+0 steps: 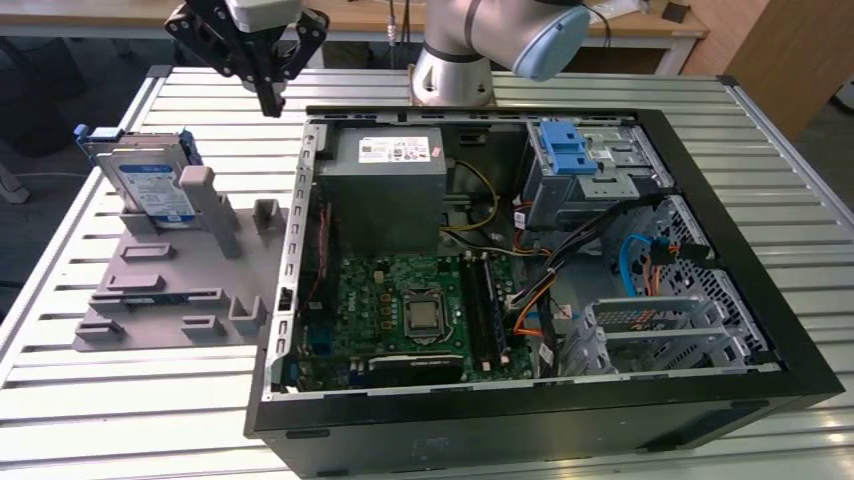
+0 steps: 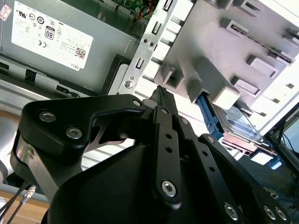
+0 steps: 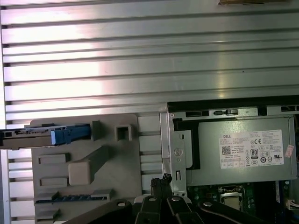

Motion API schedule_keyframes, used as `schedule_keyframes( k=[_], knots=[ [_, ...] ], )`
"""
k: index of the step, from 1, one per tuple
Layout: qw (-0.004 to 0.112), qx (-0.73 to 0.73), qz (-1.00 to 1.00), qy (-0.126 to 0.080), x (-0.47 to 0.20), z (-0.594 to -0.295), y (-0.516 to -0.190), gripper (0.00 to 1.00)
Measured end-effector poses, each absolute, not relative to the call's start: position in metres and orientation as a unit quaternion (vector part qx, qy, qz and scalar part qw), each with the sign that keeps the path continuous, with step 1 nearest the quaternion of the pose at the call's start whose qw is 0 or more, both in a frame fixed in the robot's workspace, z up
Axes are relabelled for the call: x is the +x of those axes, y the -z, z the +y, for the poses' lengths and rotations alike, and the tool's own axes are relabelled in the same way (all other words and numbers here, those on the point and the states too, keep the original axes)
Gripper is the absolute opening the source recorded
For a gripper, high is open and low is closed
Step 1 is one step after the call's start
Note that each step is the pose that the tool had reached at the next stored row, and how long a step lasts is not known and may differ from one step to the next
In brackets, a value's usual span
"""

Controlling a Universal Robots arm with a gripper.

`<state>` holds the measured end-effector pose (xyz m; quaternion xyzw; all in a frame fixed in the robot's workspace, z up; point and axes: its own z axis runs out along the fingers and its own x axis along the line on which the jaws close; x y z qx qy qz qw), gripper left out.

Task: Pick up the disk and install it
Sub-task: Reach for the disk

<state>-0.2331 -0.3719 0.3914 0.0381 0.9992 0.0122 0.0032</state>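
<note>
Exterior view: the hand (image 1: 274,100) hung above the slatted surface (image 1: 134,430), just off the far corner of the open computer case (image 1: 534,420). Its fingers were pressed together and pinched nothing. The disk (image 1: 140,180) stood on edge in the far slot of the grey stand (image 1: 174,290). It lay toward the exterior view's left of the hand and below it, well apart, with its labelled face turned to this camera.

In the second wrist view I saw the hand (image 2: 161,93) with its black tips meeting in a point. Past them sat the stand (image 2: 219,42), and beyond that the disk (image 2: 238,123) in its blue carrier.

First wrist view: looking down past the hand (image 3: 161,179), I saw the disk (image 3: 28,137) edge-on as a thin strip. Its long axis ran at right angles to the case wall by the power supply (image 3: 243,154). The stand (image 3: 117,186) lay between the disk and the case. I judged the hand would have to travel away from the case, across the stand.
</note>
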Motion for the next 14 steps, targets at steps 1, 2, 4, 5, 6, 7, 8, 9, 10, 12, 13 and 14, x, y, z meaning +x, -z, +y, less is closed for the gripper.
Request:
schedule_keyframes(
  k=[1,2,4,5,6,7,8,9,10,12,13,14],
  knots=[
    [0.003,0.038,0.999,-0.012,-0.2336,-0.3718,-0.3913,0.11],
    [0.003,0.038,0.999,-0.012,-0.2341,-0.3717,-0.3913,0.11],
    [0.003,0.038,0.999,-0.012,-0.235,-0.3715,-0.3914,0.11],
    [0.003,0.038,0.999,-0.012,-0.2355,-0.3714,-0.3913,0.11],
    [0.003,0.038,0.999,-0.012,-0.236,-0.3713,-0.3913,0.11],
    [0.003,0.038,0.999,-0.012,-0.2365,-0.3712,-0.3913,0.11],
    [0.003,0.038,0.999,-0.012,-0.237,-0.3711,-0.3913,0.11],
    [0.003,0.038,0.999,-0.012,-0.2376,-0.371,-0.3913,0.11],
    [0.003,0.038,0.999,-0.012,-0.2382,-0.3708,-0.3913,0.11],
    [0.003,0.038,0.999,-0.012,-0.2392,-0.3706,-0.3912,0.11],
    [0.003,0.038,0.999,-0.012,-0.2397,-0.3704,-0.3912,0.11],
    [0.003,0.038,0.999,-0.012,-0.2403,-0.3703,-0.3912,0.11]
  ],
)
